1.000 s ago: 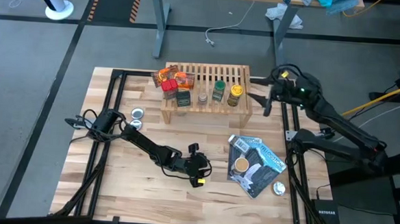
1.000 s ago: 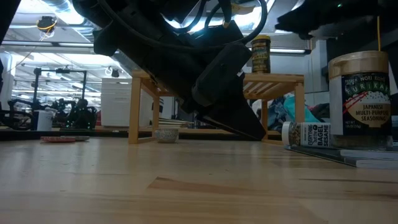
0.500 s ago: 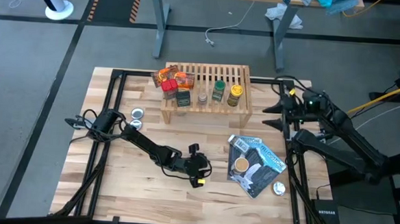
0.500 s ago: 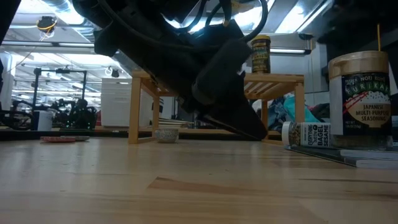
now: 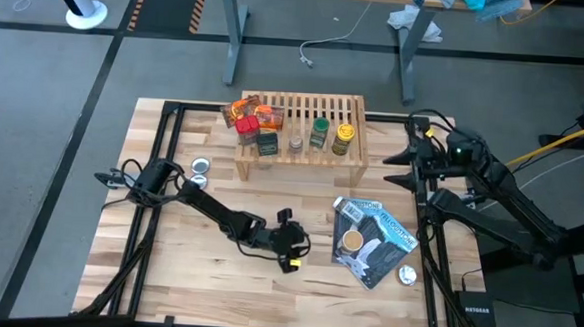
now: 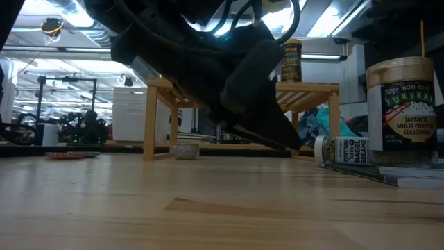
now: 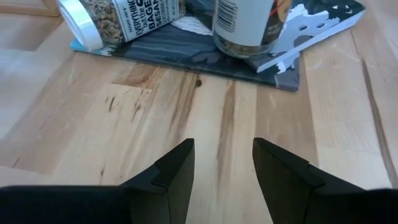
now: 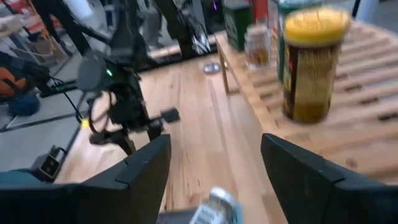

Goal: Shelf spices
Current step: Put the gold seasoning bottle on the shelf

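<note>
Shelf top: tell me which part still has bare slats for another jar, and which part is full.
The shelf is crowded at its left end, with orange packets, a red-capped jar and a dark tin. Three more jars run to the yellow-capped jar. Bare slats remain along the back, behind those jars, and at the right end.

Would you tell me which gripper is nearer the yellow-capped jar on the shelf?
Right. The right gripper hovers just beside the shelf near the yellow-capped jar; the left gripper is mid-table, farther away.
</note>
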